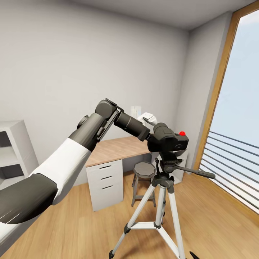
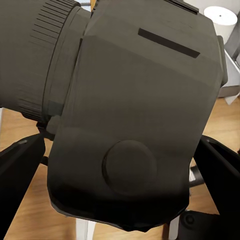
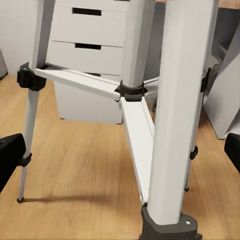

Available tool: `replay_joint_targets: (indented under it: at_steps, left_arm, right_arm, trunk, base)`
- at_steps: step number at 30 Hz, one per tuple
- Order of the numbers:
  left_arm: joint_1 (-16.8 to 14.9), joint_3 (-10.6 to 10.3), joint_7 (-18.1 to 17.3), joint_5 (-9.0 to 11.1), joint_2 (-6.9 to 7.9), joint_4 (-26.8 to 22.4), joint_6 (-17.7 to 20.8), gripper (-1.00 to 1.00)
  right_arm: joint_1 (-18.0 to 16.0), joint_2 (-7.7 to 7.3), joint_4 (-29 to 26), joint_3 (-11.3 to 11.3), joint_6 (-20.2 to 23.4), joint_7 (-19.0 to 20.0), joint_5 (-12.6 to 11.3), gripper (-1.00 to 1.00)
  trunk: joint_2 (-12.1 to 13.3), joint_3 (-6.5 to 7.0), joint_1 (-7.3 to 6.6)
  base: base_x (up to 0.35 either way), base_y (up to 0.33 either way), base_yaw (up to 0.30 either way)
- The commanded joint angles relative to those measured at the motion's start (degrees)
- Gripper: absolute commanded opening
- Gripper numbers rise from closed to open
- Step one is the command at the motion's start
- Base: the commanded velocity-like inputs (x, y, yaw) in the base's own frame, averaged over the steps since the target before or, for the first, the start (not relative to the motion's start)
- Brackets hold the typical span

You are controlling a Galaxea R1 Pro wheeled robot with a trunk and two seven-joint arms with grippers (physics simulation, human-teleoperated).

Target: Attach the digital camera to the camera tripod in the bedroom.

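Note:
The black digital camera [image 1: 169, 141], red button [image 1: 182, 133] on top, rests right on the dark head of the camera tripod [image 1: 162, 201]. The tripod's black pan handle [image 1: 196, 172] points right. My left gripper [image 1: 154, 137] reaches in from the left and is shut on the camera. In the left wrist view the camera body [image 2: 130, 110] is very close, with one dark finger [image 2: 17, 172] on each side of it. My right gripper [image 3: 120, 155] is open low beside the tripod's silver legs [image 3: 175, 115], its fingertips [image 3: 10, 155] wide apart.
Behind the tripod stand a wood-topped white desk [image 1: 115, 147] with drawers [image 1: 106, 183] and a short grey stool [image 1: 144, 171]. A grey shelf [image 1: 14, 151] is at the left and a tall wood-framed window [image 1: 237, 108] at the right. The light wood floor [image 1: 223, 216] lies open on the right.

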Motion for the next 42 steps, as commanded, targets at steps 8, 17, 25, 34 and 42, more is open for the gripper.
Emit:
replay_joint_targets:
  at_steps: [8, 17, 25, 34, 42]
  left_arm:
    - [-0.02, 0.06, -0.51, -0.59, -0.03, 0.05, 0.53, -1.00]
    - [-0.02, 0.05, -0.51, -0.60, -0.03, 0.07, 0.53, -1.00]
    - [-0.02, 0.05, -0.51, -0.59, -0.03, 0.07, 0.53, -1.00]
    - [-0.02, 0.05, -0.51, -0.60, -0.03, 0.07, 0.53, -1.00]
    - [-0.02, 0.05, -0.58, -0.59, -0.05, 0.03, 0.53, -1.00]
  right_arm:
    - [-0.03, 0.31, -0.24, 0.35, -0.10, 0.22, -0.62, 1.00]
    - [-0.02, 0.46, -1.45, 0.22, -0.10, -0.42, -0.63, 1.00]
    - [-0.02, 0.49, -4.95, 0.27, -0.10, -4.22, -0.60, 1.00]
    - [-0.34, 0.52, -8.50, 0.27, -0.10, -6.05, -0.60, 1.00]
    - [-1.08, 1.01, -9.75, 0.24, 1.36, -6.26, -0.60, 1.00]
  trunk:
    - [-0.05, -0.03, 0.02]
    - [-0.05, -0.03, 0.02]
    - [-0.05, -0.03, 0.02]
    - [-0.05, -0.03, 0.02]
    - [-0.05, -0.03, 0.02]
  base:
    - [0.000, 0.000, 0.000]
    - [0.000, 0.000, 0.000]
    - [0.000, 0.000, 0.000]
    - [0.000, 0.000, 0.000]
    - [0.000, 0.000, 0.000]
